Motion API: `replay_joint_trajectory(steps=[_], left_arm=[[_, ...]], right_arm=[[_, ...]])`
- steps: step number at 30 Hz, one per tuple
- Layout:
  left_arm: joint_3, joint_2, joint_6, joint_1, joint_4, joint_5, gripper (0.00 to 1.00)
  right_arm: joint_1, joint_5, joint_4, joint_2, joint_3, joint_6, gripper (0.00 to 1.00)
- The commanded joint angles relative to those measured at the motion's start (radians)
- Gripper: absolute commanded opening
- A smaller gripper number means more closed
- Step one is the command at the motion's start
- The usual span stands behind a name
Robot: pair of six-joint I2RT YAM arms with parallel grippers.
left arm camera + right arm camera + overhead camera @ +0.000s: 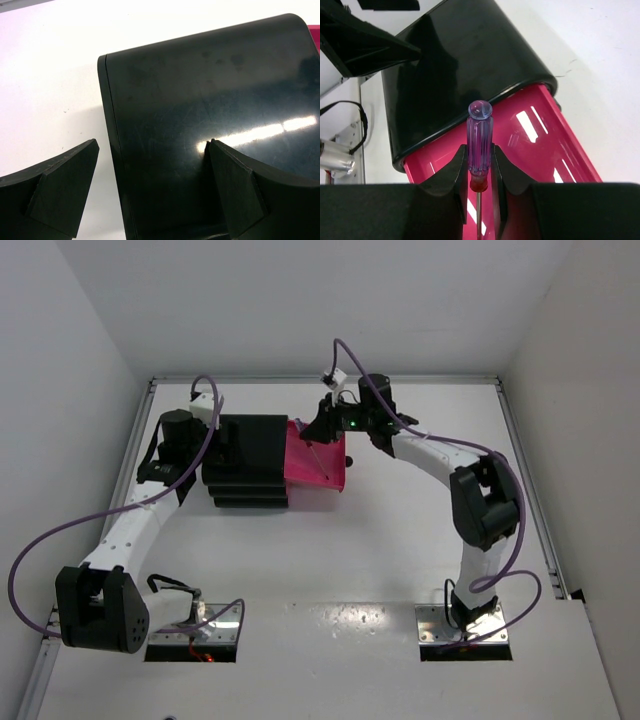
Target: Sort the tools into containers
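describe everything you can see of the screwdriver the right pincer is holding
The screwdriver has a translucent purple handle, plastic by its look, fluted lengthwise with a rounded cap, a red collar below it, then a thin metal shaft. The right pincer is shut on the handle's lower half, one black finger on each side. It hangs over the pulled-out pink drawer of the black cabinet, shaft slanting down toward the drawer floor. Whether the tip touches the floor cannot be told.

Stretches the left arm [130, 530] forward from a folded elbow near its base, with the left claw [153, 145] spread wide. Arcs the right arm [480, 500] inward, clamping the right claw [479, 150] around a purple-handled screwdriver [479, 132].
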Motion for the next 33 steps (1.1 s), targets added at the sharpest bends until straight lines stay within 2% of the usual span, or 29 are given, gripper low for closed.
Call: replay_joint_trajectory(steps=[1,11,22,23,24,26,27,33], left_arm=[[-0.018,0.012,0.027,0.011,-0.092,-0.003,1.00],[-0.018,0.012,0.027,0.011,-0.092,-0.003,1.00],[-0.027,0.012,0.027,0.011,-0.092,-0.003,1.00],[-0.027,0.012,0.027,0.011,-0.092,-0.003,1.00],[-0.027,0.012,0.027,0.011,-0.092,-0.003,1.00],[-0.027,0.012,0.027,0.011,-0.092,-0.003,1.00],[-0.027,0.012,0.027,0.011,-0.092,-0.003,1.00],[-0.027,0.012,0.027,0.011,-0.092,-0.012,1.00]], right_arm=[[0.023,0.003,-0.001,0.022,0.050,-0.064,0.00],[0.052,0.034,-0.023,0.064,0.068,-0.084,0.00],[0.043,0.062,-0.023,0.083,0.059,-0.093,0.05],[0.043,0.062,-0.032,0.084,0.059,-0.093,0.07],[0.043,0.062,-0.032,0.084,0.059,-0.093,0.19],[0.043,0.086,-0.043,0.093,0.059,-0.083,0.31],[0.043,0.086,-0.043,0.093,0.068,-0.083,0.41],[0.043,0.086,-0.034,0.082,0.079,-0.055,0.52]])
